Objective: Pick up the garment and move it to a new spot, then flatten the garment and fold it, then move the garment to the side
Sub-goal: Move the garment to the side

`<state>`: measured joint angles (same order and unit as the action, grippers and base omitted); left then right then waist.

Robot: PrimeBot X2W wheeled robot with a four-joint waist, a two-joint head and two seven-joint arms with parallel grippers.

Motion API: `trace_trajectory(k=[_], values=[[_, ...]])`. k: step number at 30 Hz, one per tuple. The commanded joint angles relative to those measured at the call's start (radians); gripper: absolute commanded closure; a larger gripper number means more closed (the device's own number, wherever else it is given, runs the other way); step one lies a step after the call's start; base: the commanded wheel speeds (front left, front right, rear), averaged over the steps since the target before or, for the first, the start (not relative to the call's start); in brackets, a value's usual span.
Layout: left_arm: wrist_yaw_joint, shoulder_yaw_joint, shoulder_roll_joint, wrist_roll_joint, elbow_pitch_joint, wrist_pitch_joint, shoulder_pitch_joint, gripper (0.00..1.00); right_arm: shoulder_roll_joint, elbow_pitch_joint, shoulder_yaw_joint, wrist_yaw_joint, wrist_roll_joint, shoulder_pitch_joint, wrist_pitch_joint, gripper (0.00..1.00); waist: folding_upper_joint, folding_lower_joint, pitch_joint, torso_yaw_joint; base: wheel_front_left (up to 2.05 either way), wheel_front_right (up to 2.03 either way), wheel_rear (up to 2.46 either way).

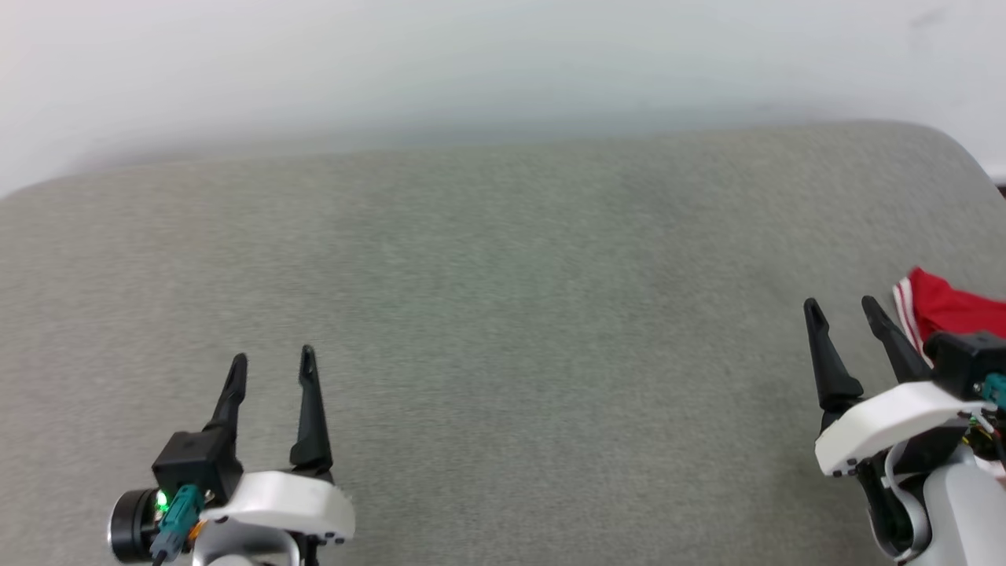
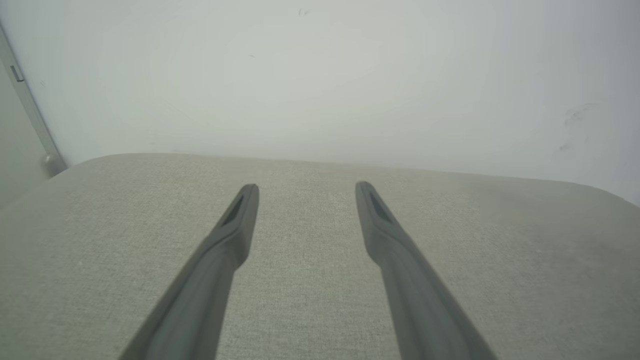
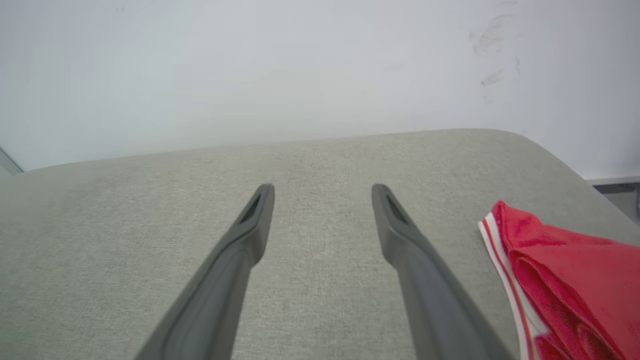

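Note:
The garment (image 1: 951, 310) is a red bundle with red-white striped trim, lying at the far right of the grey cushion; the right wrist view shows its folded red cloth (image 3: 570, 275) at the lower right. My right gripper (image 1: 842, 303) hovers just left of it, open, with nothing between its fingers (image 3: 250, 225). My left gripper (image 1: 273, 358) stands open and empty at the lower left, far from the garment, over bare fabric (image 2: 305, 235). Most of the garment is cut off by the frame edge and hidden behind my right wrist.
A grey fabric cushion (image 1: 503, 314) spreads across the view, its rounded far edge meeting a pale wall (image 1: 503, 63). The cushion's right corner curves down near the garment (image 3: 560, 150).

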<state>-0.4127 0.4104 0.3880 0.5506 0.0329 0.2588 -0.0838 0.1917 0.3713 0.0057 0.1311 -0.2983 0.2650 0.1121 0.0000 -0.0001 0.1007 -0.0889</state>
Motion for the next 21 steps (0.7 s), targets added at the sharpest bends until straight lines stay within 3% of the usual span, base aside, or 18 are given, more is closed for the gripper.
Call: trace_trajectory(k=[1,12,21], values=[[0.007,-0.008,0.008,-0.003,-0.003,0.005,0.025,0.00,-0.023,-0.076,-0.017,-0.001,0.026,-0.050,-0.024,0.00,0.0000,0.0001,-0.047,0.057,0.00,0.00,0.00],[0.024,-0.006,0.039,-0.003,-0.017,0.006,0.083,0.00,-0.111,-0.407,-0.079,-0.001,0.120,-0.251,-0.153,0.00,0.0000,0.0001,-0.111,0.069,0.00,0.00,0.00],[0.029,0.009,0.052,-0.001,-0.023,-0.005,0.111,0.00,-0.138,-0.525,-0.073,-0.001,0.140,-0.359,-0.219,0.00,0.0000,0.0001,-0.136,0.055,0.00,0.00,0.00]])
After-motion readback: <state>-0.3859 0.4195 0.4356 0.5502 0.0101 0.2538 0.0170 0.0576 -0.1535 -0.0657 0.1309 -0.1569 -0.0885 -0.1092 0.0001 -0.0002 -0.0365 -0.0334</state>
